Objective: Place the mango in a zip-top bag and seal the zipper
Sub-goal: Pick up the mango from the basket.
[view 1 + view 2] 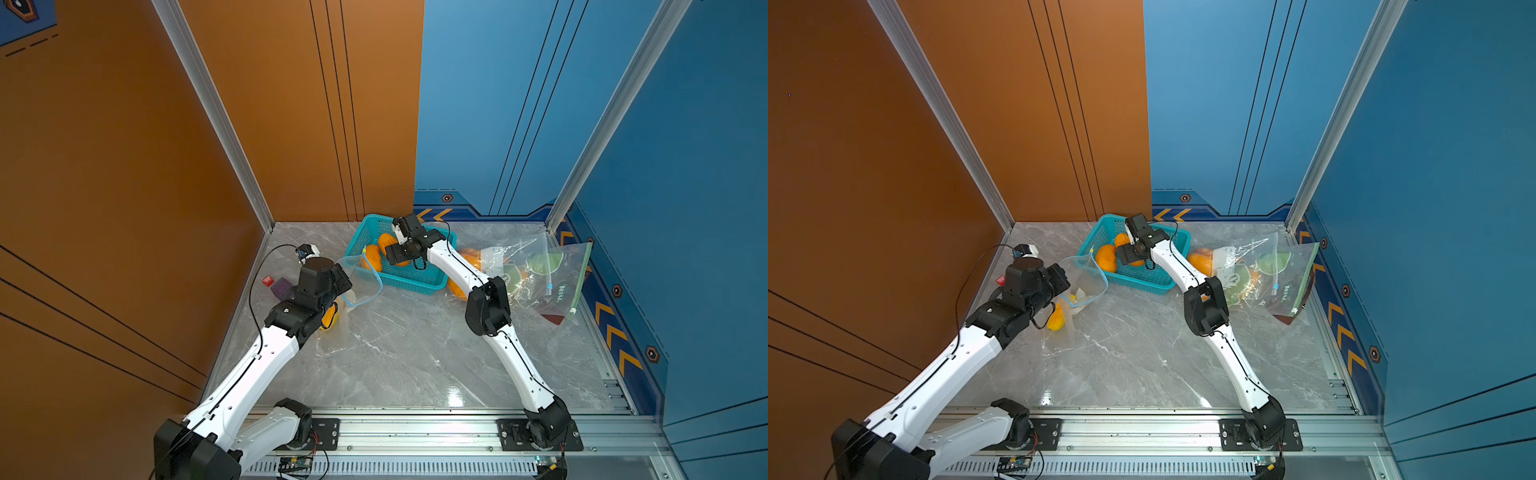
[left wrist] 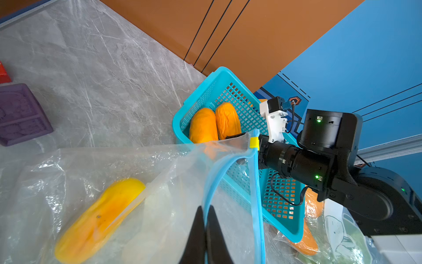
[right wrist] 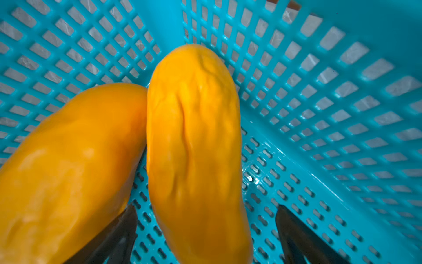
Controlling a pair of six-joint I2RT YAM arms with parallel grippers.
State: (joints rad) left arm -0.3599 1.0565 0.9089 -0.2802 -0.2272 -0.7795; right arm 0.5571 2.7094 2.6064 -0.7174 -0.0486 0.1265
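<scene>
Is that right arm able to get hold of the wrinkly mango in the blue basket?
Probably yes. The right pincer is open inside the basket, with a finger on either side of the wrinkly mango. The neighbouring mango touches it, leaving one finger a tight gap.

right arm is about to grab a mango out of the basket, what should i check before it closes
1. Right gripper open, one finger on each side of the wrinkled mango: ok.
2. Second mango clear of the grasp: not ok. It touches the wrinkled one, and one finger sits close against it.
3. Left gripper shut on the rim of the zip-top bag: ok.
4. Bag mouth held open beside the blue basket: ok.
5. Yellow slider at the zipper's end, off the opening: ok.
</scene>
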